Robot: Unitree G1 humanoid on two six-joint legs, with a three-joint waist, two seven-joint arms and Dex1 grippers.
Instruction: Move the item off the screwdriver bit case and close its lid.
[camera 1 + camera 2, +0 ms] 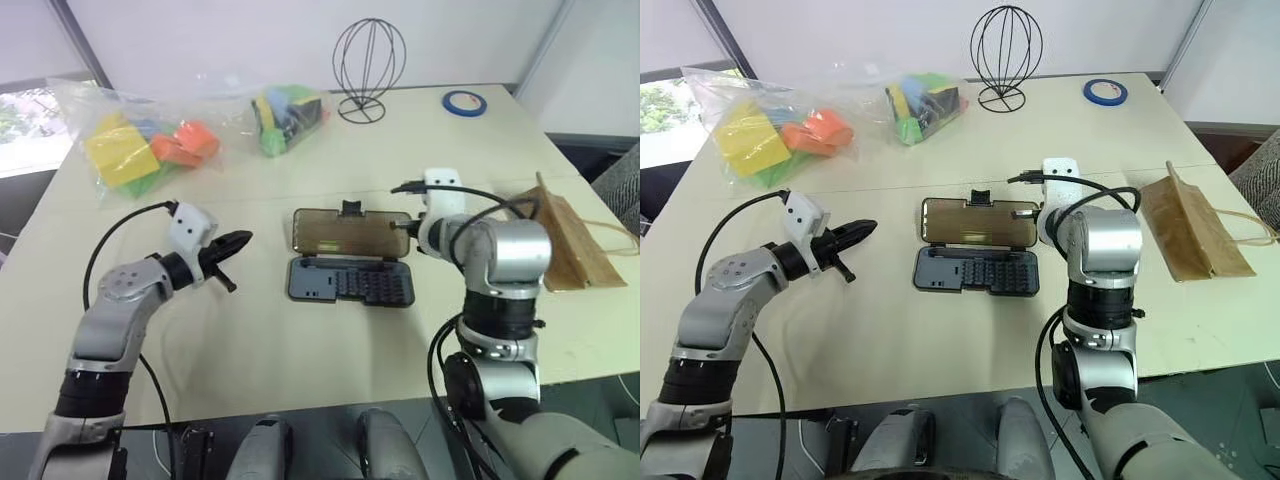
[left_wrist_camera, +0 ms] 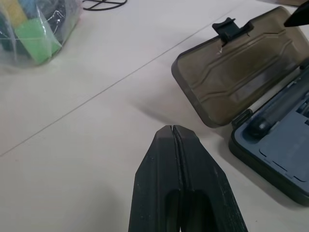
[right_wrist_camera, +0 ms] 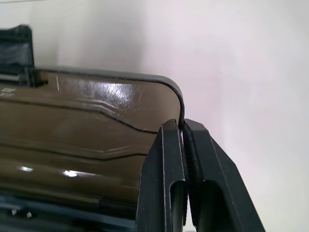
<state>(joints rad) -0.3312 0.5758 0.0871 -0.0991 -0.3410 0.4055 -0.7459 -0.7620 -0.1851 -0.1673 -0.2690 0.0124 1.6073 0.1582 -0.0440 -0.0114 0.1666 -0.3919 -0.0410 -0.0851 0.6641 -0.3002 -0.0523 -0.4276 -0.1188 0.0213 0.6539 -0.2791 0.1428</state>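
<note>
Right gripper (image 3: 183, 126) hidden behind its own wrist in the head views, fingers pressed together at the open lid (image 1: 978, 221) corner, no writing legible, left gripper (image 1: 862, 230) shut and empty at centre-left, screwdriver bit case (image 1: 977, 270) mid-frame, paper bag (image 1: 1190, 235) at right.

Silver-grey rounded arm segments with black joint rings fill the lower left and lower right. Each wrist carries a white camera block trailing a looping black cable. Left tool (image 1: 238, 243) has glossy black tapered fingers; right tool (image 3: 182, 126) matches, ribbed inside.
</note>
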